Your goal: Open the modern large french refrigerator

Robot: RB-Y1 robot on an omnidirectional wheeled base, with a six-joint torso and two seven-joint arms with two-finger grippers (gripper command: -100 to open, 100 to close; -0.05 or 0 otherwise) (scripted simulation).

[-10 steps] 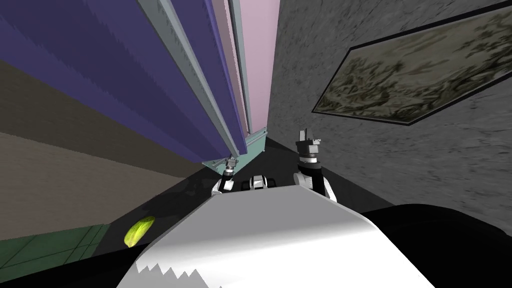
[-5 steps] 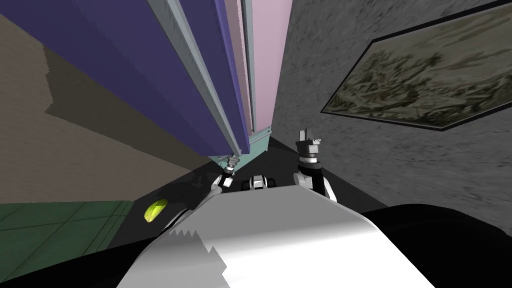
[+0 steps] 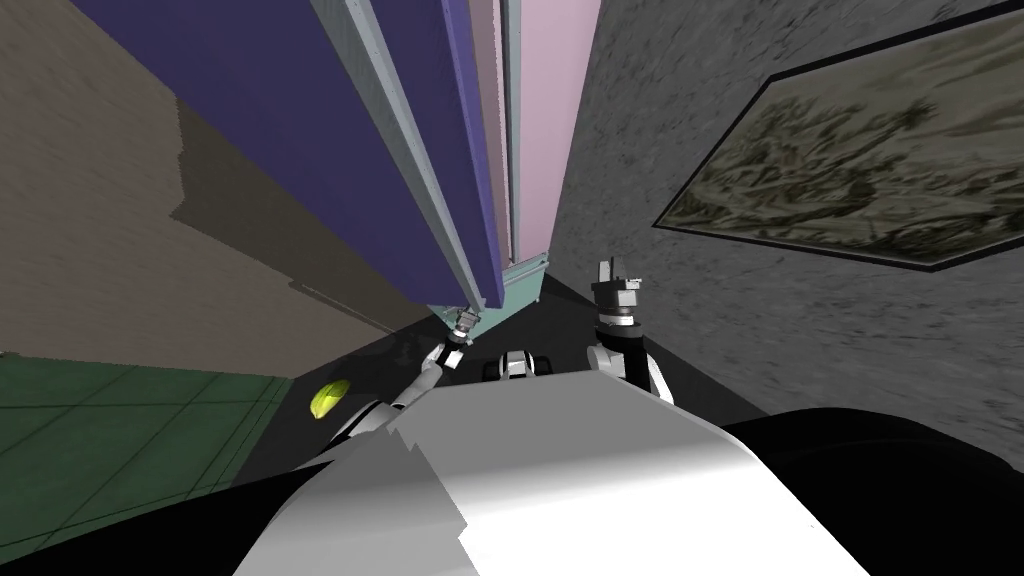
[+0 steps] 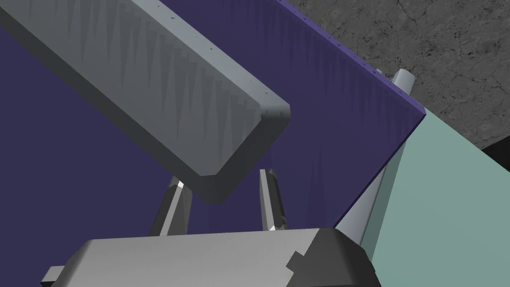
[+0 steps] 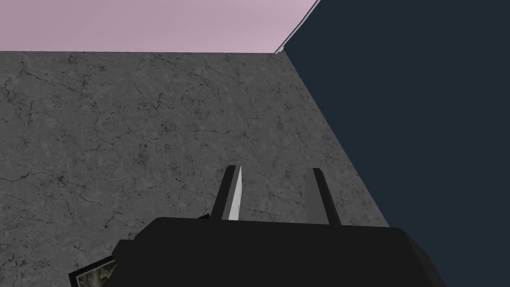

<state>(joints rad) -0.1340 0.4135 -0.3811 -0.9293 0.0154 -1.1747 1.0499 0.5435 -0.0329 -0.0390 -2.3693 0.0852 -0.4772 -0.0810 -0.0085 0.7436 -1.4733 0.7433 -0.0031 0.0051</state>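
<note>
The refrigerator's tall purple door carries a long grey bar handle. My left gripper is at the bar's lower end. In the left wrist view the handle's end lies between my fingers, and the left gripper is open around it. The purple door stands a little off the teal cabinet face, so it is ajar. My right gripper hangs to the right of the fridge. Its jaws are open, with nothing between them.
A yellow-green object lies on the dark floor to my left, beside green tiles. A grey wall with a framed picture runs close on my right. A pink panel adjoins the purple door.
My body and head have shifted, so the whole head view has swung left. My left arm now reaches farther out to the handle. The right arm has kept its pose.
</note>
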